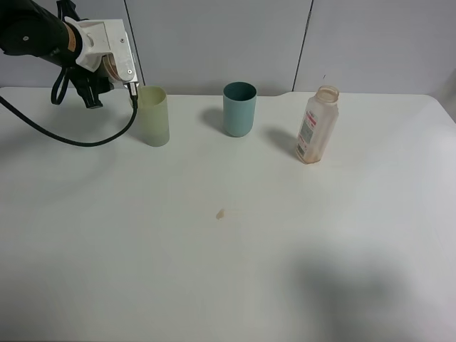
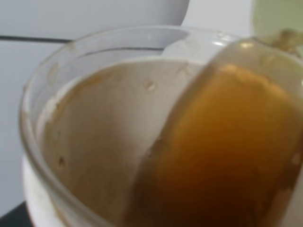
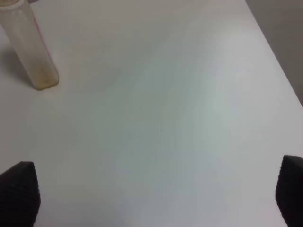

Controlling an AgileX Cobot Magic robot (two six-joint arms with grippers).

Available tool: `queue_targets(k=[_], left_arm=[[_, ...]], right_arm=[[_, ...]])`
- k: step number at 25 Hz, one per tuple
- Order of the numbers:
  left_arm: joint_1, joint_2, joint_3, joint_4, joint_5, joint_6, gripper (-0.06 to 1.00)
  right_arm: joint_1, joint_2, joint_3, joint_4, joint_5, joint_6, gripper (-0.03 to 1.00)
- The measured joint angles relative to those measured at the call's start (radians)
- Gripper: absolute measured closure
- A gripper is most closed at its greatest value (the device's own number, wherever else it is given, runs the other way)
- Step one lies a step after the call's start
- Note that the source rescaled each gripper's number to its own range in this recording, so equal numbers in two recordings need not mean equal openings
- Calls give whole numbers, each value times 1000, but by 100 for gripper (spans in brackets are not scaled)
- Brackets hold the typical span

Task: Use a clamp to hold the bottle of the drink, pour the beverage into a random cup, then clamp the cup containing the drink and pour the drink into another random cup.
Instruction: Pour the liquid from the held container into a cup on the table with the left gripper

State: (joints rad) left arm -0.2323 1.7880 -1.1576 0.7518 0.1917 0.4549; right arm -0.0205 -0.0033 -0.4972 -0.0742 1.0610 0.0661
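My left gripper [image 1: 100,71] is at the back left, shut on a white cup [image 1: 114,60] that is tipped on its side toward the pale green cup [image 1: 153,115]. In the left wrist view the held cup [image 2: 94,142] fills the picture with brown drink [image 2: 227,156] pooled at its lip, and the green cup's rim [image 2: 277,19] is just beyond. A teal cup [image 1: 239,108] stands at the back middle. The near-empty clear bottle [image 1: 317,125] stands uncapped to its right, also in the right wrist view [image 3: 31,47]. My right gripper [image 3: 156,198] is open and empty above bare table.
A small brown drop [image 1: 221,214] lies on the white table [image 1: 228,271] in the middle. A black cable [image 1: 64,135] hangs from the left arm over the table's back left. The table's right edge [image 3: 279,52] shows in the right wrist view.
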Motion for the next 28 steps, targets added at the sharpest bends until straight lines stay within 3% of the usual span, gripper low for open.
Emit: queue_targets(k=[17, 28], left_arm=[[0, 0, 0, 44, -1, 14, 90], [0, 0, 0, 49, -2, 92, 90]], right_arm=[[0, 0, 0, 0, 0, 0, -3], [0, 0, 0, 0, 0, 0, -3]])
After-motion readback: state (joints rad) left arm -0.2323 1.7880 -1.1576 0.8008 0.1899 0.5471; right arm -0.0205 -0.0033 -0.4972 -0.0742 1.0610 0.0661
